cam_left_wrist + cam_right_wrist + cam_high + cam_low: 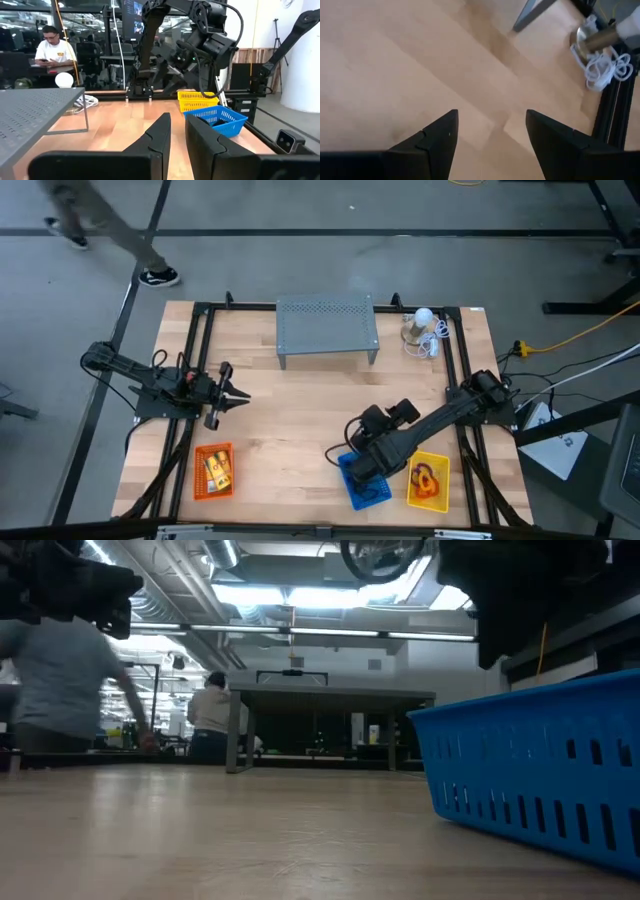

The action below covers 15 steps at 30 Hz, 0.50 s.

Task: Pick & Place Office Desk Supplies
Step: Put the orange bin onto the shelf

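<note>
my right hand (340,452) hangs spread and empty over bare table beyond the blue basket (362,485) at the table's near edge, left hand (238,394) nearly clenched, empty, parked far left; supplies sit in baskets, so I'd guess next means finding another loose piece.

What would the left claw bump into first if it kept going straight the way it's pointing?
Probably the right arm, which lies ahead of the left claw across bare table, with the blue basket below it. Depth is hard to judge.
</note>
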Tool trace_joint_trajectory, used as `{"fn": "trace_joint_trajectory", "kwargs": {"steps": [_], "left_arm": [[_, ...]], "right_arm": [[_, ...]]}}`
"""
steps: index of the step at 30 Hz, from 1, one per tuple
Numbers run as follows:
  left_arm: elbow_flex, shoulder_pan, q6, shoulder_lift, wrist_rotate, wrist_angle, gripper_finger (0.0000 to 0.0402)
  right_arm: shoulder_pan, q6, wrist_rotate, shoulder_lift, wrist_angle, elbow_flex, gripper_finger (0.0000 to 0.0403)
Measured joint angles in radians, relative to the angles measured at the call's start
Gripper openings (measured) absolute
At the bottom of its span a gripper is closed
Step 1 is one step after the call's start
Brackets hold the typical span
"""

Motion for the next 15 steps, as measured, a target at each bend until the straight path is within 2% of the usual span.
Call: {"fn": "trace_joint_trajectory", "kwargs": {"steps": [2,6,10,13,15], "left_arm": [[0.0,0.0,0.01,0.0,-0.002,0.0,0.0054],[0.0,0.0,0.038,0.0,-0.004,0.001,0.0054],[0.0,0.0,0.048,0.0,-0.011,0.0,0.0054],[0.001,0.001,0.021,0.004,-0.022,-0.051,0.0054],[0.012,0.001,-0.022,0.005,-0.022,-0.149,0.0054]], "right_arm": [[0.021,0.011,0.012,0.002,0.01,0.0,0.0233],[0.055,-0.011,0.164,0.002,0.131,0.0,0.0233],[0.061,-0.268,0.285,0.002,0.386,0.0,0.0233],[0.058,-0.511,0.314,0.002,0.63,0.0,0.0233],[0.054,-0.65,0.315,0.002,0.772,0.0,0.0233]]}}
